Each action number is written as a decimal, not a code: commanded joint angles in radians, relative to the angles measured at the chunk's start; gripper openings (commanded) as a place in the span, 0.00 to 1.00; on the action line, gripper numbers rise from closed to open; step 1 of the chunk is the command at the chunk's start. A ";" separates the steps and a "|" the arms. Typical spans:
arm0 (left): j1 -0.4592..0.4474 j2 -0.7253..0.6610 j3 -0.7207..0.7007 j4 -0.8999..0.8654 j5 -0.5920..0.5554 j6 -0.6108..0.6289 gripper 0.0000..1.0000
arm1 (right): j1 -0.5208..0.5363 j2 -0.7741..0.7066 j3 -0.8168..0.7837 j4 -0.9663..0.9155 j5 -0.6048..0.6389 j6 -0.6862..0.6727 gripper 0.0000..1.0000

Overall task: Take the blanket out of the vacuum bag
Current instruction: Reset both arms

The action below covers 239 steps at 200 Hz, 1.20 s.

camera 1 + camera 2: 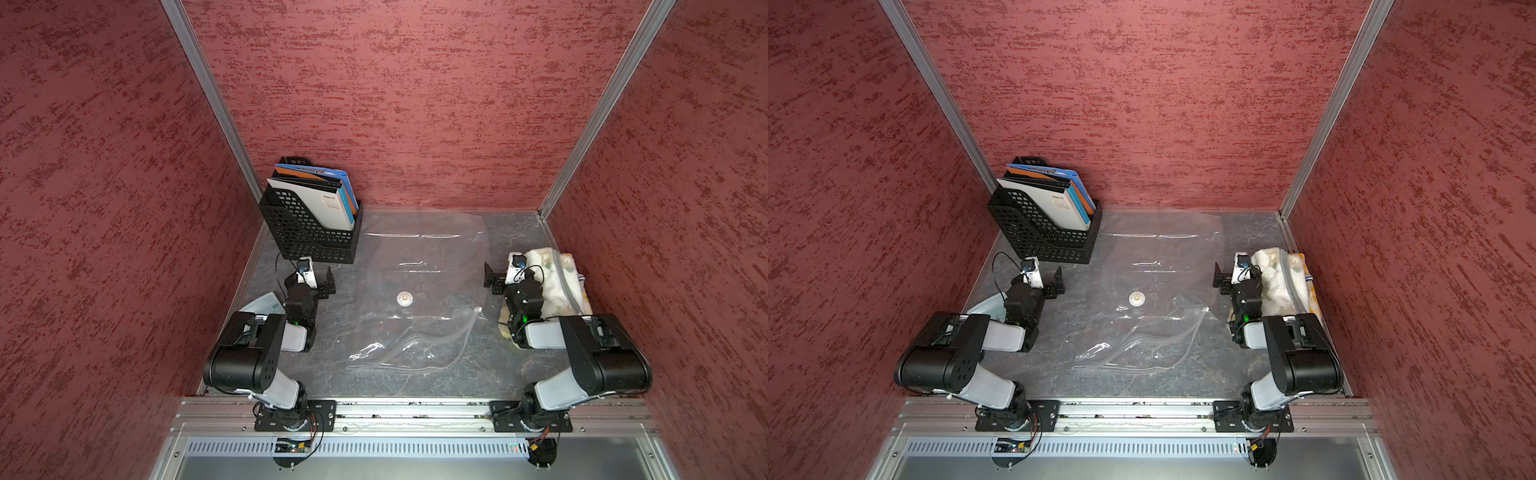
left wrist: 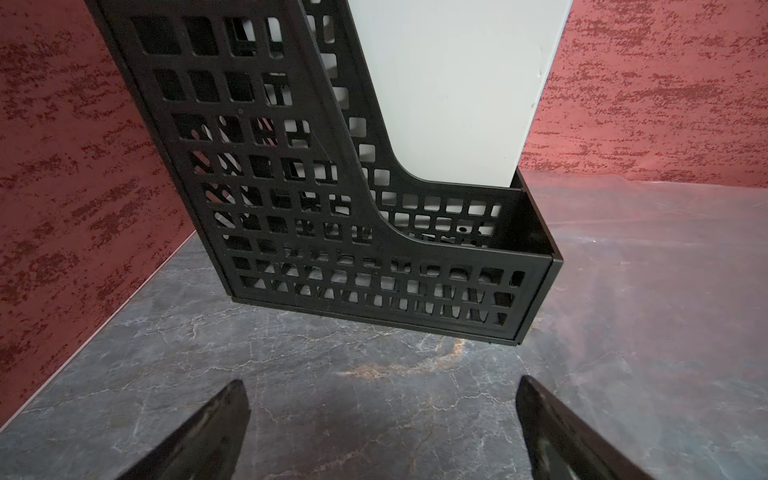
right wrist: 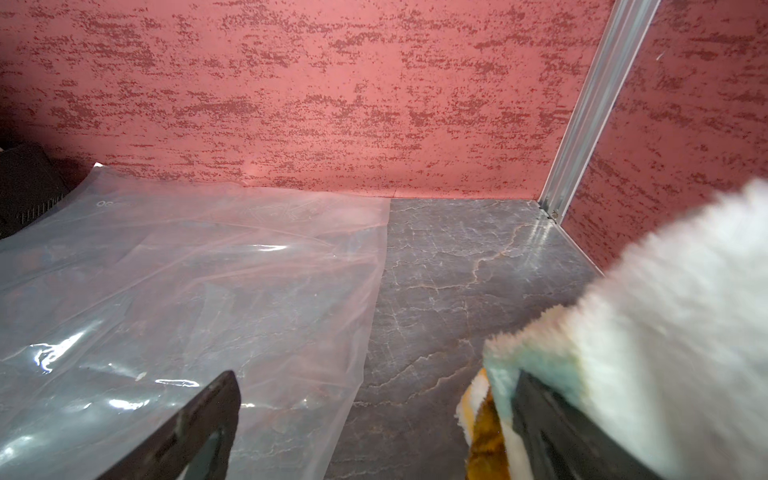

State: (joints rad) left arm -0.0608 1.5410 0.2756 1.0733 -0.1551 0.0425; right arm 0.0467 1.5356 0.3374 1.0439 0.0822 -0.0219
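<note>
The blanket (image 1: 557, 282) is seen outside the vacuum bag (image 1: 424, 266), folded in a fluffy white heap on the outer side of the right hand (image 1: 488, 277) and partly under that arm; in the wrist view its pile (image 3: 665, 311) is pressed close to the outer finger, though contact cannot be confirmed. The right hand is spread wide and nothing is held in it; the left hand (image 1: 331, 282) is likewise wide and empty, with a black file rack (image 2: 332, 208) just ahead of it. The bag is laid flat and empty on the surface (image 1: 519, 365) between the two hands, its edge beneath the right hand's inner finger (image 3: 208, 407). The task is judged not yet done. The blanket is expected to be light, soft and compressible, and to sag when lifted, so a thick folded edge would best be pinched. The bag is judged thin, slippery and hard to pinch where it lies flat; the stiffer zip strip (image 1: 415, 345) near the slider clip (image 1: 478, 310) would be the surer hold, the round valve (image 1: 404, 298) being left alone.
</note>
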 commanded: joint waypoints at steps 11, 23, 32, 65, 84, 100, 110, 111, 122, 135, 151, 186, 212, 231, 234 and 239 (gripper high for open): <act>0.008 -0.003 0.019 -0.006 0.015 0.009 1.00 | -0.016 0.005 0.042 -0.128 0.035 0.035 0.99; 0.020 -0.006 0.046 -0.061 0.033 -0.002 1.00 | -0.016 0.007 0.042 -0.129 0.036 0.034 0.99; 0.041 -0.008 0.072 -0.116 0.070 -0.015 1.00 | -0.016 0.006 0.044 -0.130 0.036 0.036 0.99; 0.064 -0.009 0.093 -0.158 0.120 -0.027 0.99 | -0.016 0.006 0.042 -0.127 0.035 0.034 0.99; 0.066 -0.010 0.094 -0.160 0.124 -0.026 1.00 | -0.016 0.005 0.043 -0.128 0.034 0.033 0.99; 0.068 -0.010 0.094 -0.161 0.125 -0.026 1.00 | -0.016 0.006 0.042 -0.127 0.035 0.034 0.99; 0.068 -0.010 0.094 -0.161 0.125 -0.027 1.00 | -0.015 0.005 0.042 -0.127 0.036 0.034 0.99; 0.068 -0.009 0.094 -0.162 0.125 -0.026 1.00 | -0.016 0.006 0.042 -0.127 0.036 0.033 0.99; 0.067 -0.010 0.094 -0.161 0.125 -0.026 1.00 | -0.016 0.006 0.042 -0.127 0.036 0.032 0.99; 0.068 -0.010 0.094 -0.161 0.125 -0.028 0.99 | -0.016 0.005 0.042 -0.129 0.034 0.031 0.99; 0.067 -0.009 0.094 -0.162 0.126 -0.027 1.00 | -0.016 0.004 0.042 -0.130 0.035 0.031 0.99; 0.068 -0.009 0.094 -0.162 0.126 -0.026 1.00 | -0.015 0.005 0.042 -0.129 0.037 0.032 0.99; 0.067 -0.010 0.094 -0.162 0.125 -0.026 1.00 | -0.013 0.005 0.043 -0.131 0.037 0.028 0.99; 0.068 -0.009 0.094 -0.163 0.126 -0.027 1.00 | -0.008 0.006 0.045 -0.133 0.039 0.025 0.99; 0.068 -0.010 0.094 -0.162 0.126 -0.028 1.00 | -0.009 0.005 0.045 -0.132 0.039 0.024 0.99; 0.068 -0.010 0.094 -0.162 0.127 -0.027 0.99 | -0.008 0.005 0.045 -0.133 0.040 0.024 0.99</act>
State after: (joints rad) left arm 0.0010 1.5391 0.3645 0.9123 -0.0418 0.0299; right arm 0.0414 1.5356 0.3733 0.9737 0.0914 -0.0082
